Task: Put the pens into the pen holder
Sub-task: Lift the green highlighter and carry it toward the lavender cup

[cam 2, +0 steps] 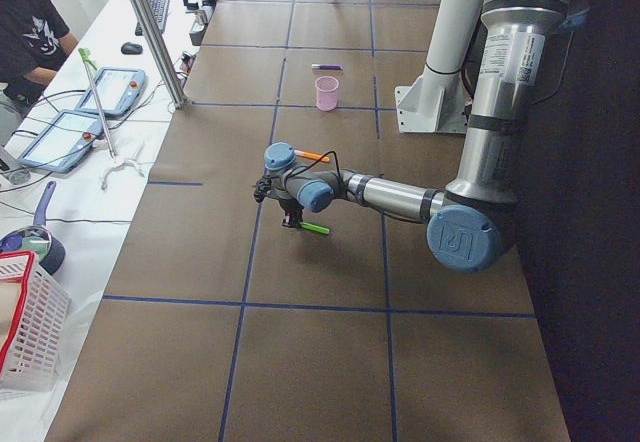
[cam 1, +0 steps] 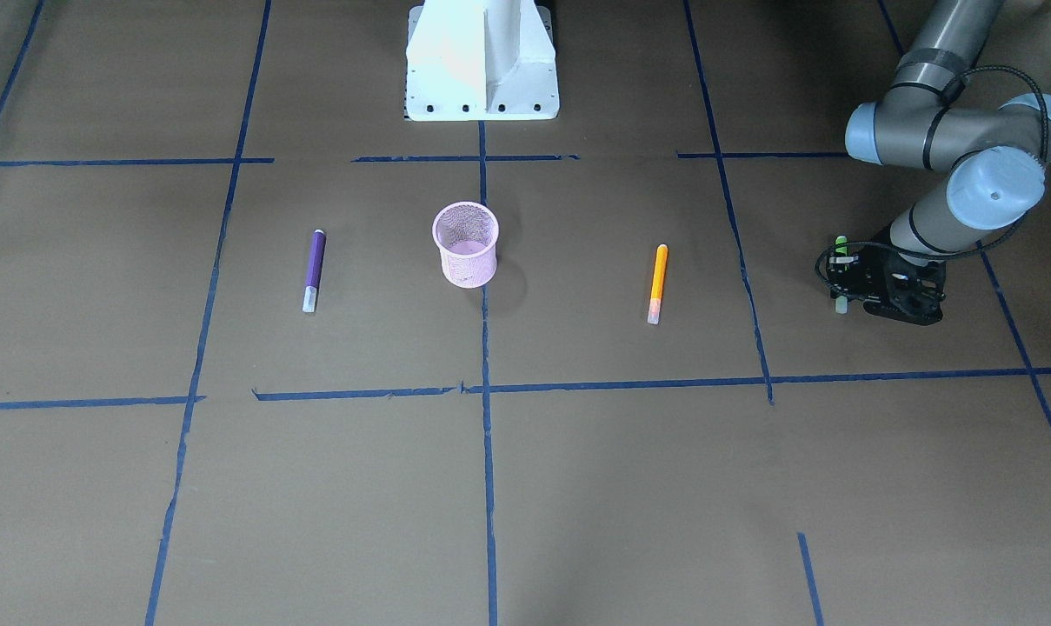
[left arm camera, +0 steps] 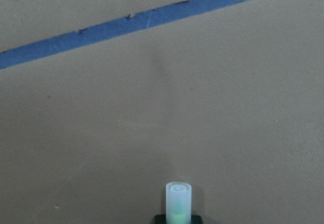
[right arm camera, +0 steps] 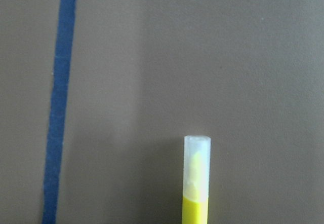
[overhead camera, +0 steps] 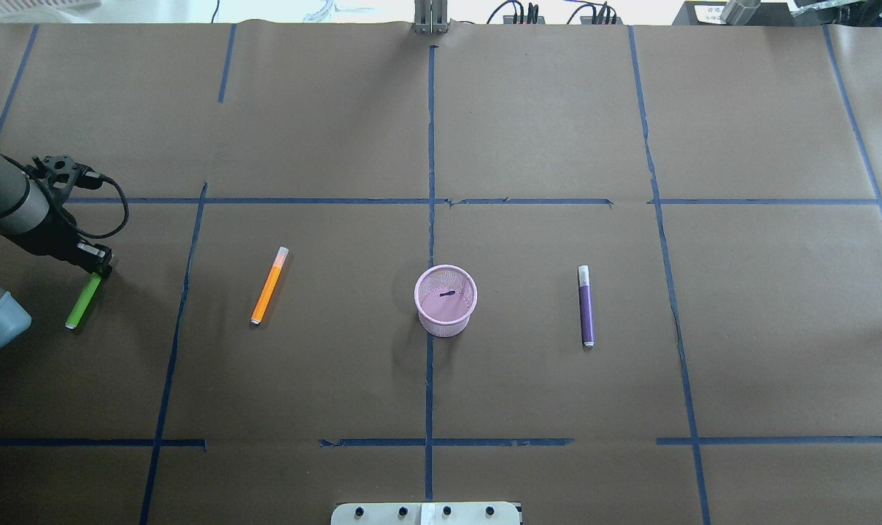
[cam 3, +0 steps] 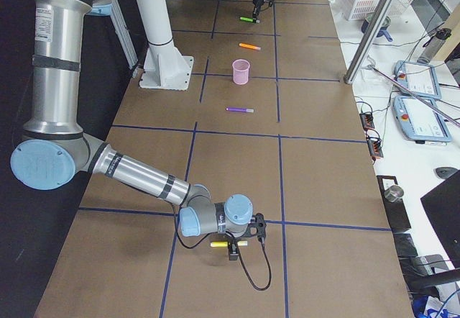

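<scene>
The pink mesh pen holder (overhead camera: 446, 300) stands upright mid-table. An orange pen (overhead camera: 268, 286) lies to its left and a purple pen (overhead camera: 586, 306) to its right, both flat on the brown paper. At the overhead view's left edge my left gripper (overhead camera: 98, 266) is shut on the green pen (overhead camera: 83, 300) near its capped end. That pale cap (left arm camera: 178, 201) pokes out in the left wrist view. My right gripper (cam 3: 233, 252) shows only in the side views, at a yellow pen (cam 3: 224, 244). I cannot tell whether it is open or shut. The yellow pen (right arm camera: 196, 183) shows at the right wrist view's bottom.
Blue tape lines (overhead camera: 430, 182) divide the paper into squares. The white robot base (cam 1: 482, 61) sits behind the holder. Beside the table's long edge are a seated person (cam 2: 25, 32), control tablets (cam 2: 60, 142) and a white basket (cam 2: 25, 332).
</scene>
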